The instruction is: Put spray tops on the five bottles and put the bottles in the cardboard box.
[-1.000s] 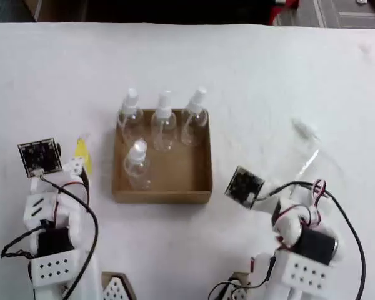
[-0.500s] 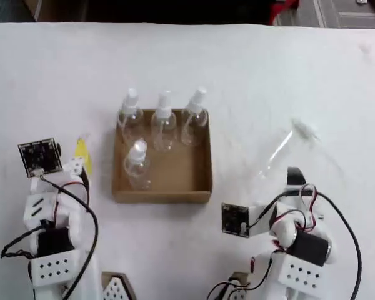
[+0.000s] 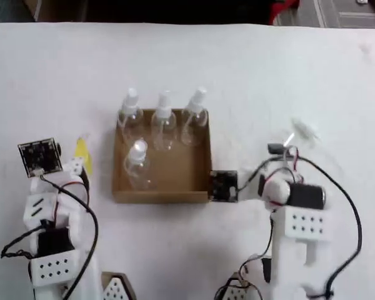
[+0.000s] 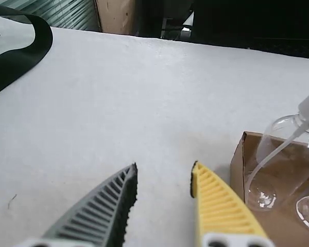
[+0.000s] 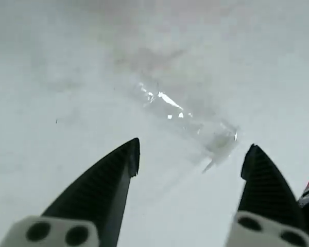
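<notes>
right end effector (image 5: pixel 194 145) spread above bottle (image 5: pixel 183 117)

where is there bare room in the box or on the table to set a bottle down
Bare: the cardboard box's near right corner, beside the front bottle; the table beyond the box. Crowded: the back row of bottles, and right of the box by the right arm and lying bottle.

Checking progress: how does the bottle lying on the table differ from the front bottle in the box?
Pose: the front bottle stands upright, the table bottle lies on its side. Place: the front bottle is inside the cardboard box, the table bottle outside it. Both are clear.
</notes>
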{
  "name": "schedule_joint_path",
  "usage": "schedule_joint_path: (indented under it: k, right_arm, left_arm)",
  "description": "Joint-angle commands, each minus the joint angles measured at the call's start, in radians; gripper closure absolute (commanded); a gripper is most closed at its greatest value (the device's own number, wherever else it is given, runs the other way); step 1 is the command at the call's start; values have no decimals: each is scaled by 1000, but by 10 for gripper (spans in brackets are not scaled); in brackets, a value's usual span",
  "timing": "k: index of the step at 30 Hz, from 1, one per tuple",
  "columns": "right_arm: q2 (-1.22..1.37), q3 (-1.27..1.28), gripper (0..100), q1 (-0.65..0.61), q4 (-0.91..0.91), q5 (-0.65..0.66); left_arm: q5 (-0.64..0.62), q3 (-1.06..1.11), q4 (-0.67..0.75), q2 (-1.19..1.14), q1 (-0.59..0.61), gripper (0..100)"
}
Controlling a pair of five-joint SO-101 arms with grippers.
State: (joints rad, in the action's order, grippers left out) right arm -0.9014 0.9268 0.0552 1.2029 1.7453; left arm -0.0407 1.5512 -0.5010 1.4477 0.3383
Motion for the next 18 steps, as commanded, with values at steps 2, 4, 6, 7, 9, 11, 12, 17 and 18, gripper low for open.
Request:
schedule_joint_path:
  k: [2, 4, 6, 7, 9, 11, 12, 17, 18]
  right_arm:
    - [259, -239, 701, -62, 94, -41]
    - [335, -295, 701, -31, 137, 12]
    - [384, -330, 701, -25, 176, 68]
    - [400, -339, 701, -27, 185, 74]
    - [418, -341, 701, -54, 185, 80]
    - [433, -336, 701, -81, 185, 81]
    - [440, -333, 701, -88, 185, 83]
    - [481, -259, 703, -73, 159, 216]
    - [489, -232, 704, -62, 116, 229]
  left_arm:
    - [9, -12, 29, 12, -10, 835]
    - [9, -12, 29, 12, -12, 834]
    - [9, -14, 32, 12, -13, 833]
    - [9, -12, 46, 12, -13, 833]
    - [9, -6, 69, 12, -13, 834]
    - [9, -6, 68, 12, -13, 834]
    - [9, -6, 68, 12, -13, 834]
    - [9, -6, 64, 12, -13, 834]
    - [9, -6, 64, 12, -13, 834]
